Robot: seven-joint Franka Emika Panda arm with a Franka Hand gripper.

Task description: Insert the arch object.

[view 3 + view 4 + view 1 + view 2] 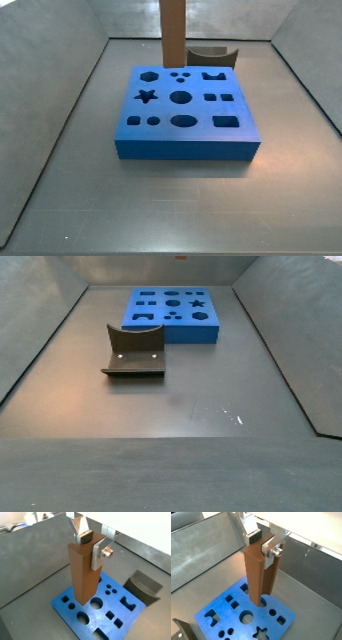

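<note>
while the gripper (pixel 90 544) hangs over the blue board (pixel 187 140) near one end of the tabletop, clenched on one orange-brown post (pixel 83 572), the arch step looks under way. the single dark notched fixture (pixel 134 356) mid-table stands empty; the post is the arch object. next: keep the jaws shut, line it up and insert it in the arch-shaped hole (pixel 214 75)

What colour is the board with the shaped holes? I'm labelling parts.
Bright blue board, clearest in a side view; the claw grips a brown post above it.
</note>
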